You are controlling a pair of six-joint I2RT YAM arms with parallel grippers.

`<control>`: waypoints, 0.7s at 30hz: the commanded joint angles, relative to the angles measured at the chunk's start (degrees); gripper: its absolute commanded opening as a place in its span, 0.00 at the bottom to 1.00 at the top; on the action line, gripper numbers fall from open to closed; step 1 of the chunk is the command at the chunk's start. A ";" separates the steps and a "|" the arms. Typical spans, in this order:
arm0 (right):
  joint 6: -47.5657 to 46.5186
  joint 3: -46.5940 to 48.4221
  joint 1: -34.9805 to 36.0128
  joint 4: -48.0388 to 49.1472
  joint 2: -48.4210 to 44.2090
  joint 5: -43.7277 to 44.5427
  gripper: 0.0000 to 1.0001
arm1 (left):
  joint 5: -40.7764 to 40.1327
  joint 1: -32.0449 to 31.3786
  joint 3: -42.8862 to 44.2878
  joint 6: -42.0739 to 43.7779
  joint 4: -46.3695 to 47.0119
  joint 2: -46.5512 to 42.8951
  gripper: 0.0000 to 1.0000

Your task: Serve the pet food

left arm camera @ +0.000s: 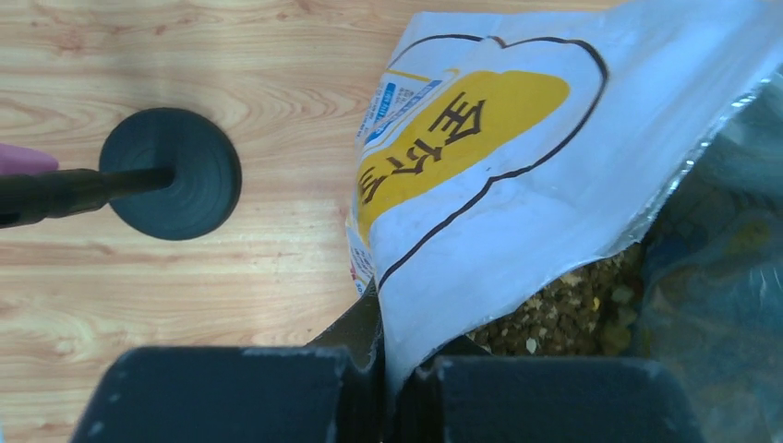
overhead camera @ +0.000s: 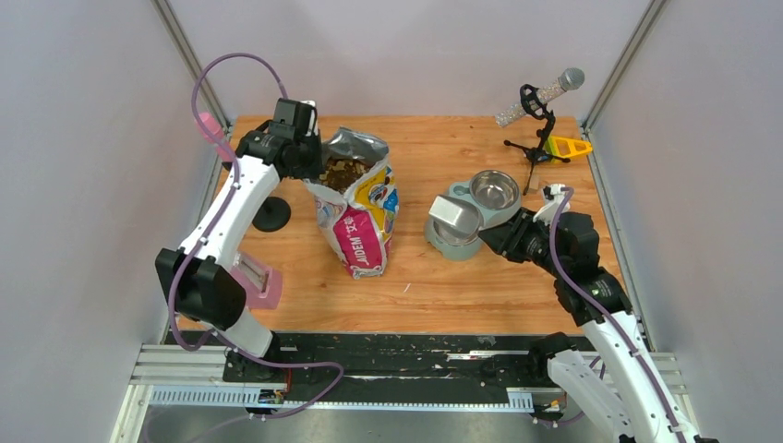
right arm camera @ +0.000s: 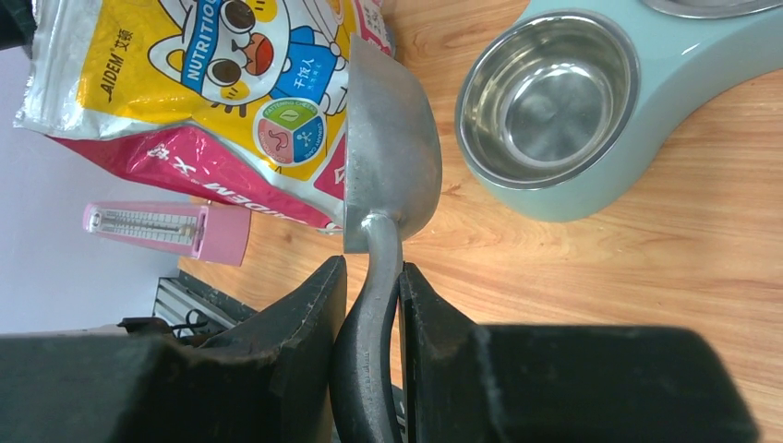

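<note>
The colourful cat bag (overhead camera: 362, 226) stands open in the middle of the table, with brown pet food (overhead camera: 343, 173) heaped inside. My left gripper (overhead camera: 312, 164) is shut on the bag's upper left rim; in the left wrist view its jaws (left arm camera: 402, 369) pinch the white bag wall (left arm camera: 517, 175) beside the pet food (left arm camera: 572, 314). My right gripper (overhead camera: 496, 231) is shut on the handle of the grey scoop (overhead camera: 454, 217). The scoop (right arm camera: 392, 152) is held above the teal feeder (right arm camera: 674, 92), whose steel bowl (right arm camera: 547, 97) holds nothing.
A black round stand base (overhead camera: 271, 214) sits left of the bag, also in the left wrist view (left arm camera: 171, 173). A pink metronome (overhead camera: 260, 281) lies near the front left. A microphone on a small tripod (overhead camera: 540, 97) and a yellow object (overhead camera: 566, 146) stand at the back right.
</note>
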 commanded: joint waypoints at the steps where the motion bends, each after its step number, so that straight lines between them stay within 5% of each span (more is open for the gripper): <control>1: -1.46 4.04 0.09 3.68 -1.38 1.29 0.00 | -2.95 -0.40 14.52 5.83 5.52 -5.41 0.00; 11: 1.24 12.21 0.10 4.54 0.94 -0.77 0.00 | -7.70 -10.36 32.28 12.95 1.00 4.64 0.00; 17: 5.84 18.92 0.10 3.14 8.04 -13.87 0.00 | -19.73 -22.39 28.60 14.15 2.87 7.16 0.00; 21: 8.76 25.06 0.22 -3.66 14.94 -22.31 0.00 | -18.88 -25.67 25.17 11.61 5.12 6.62 0.00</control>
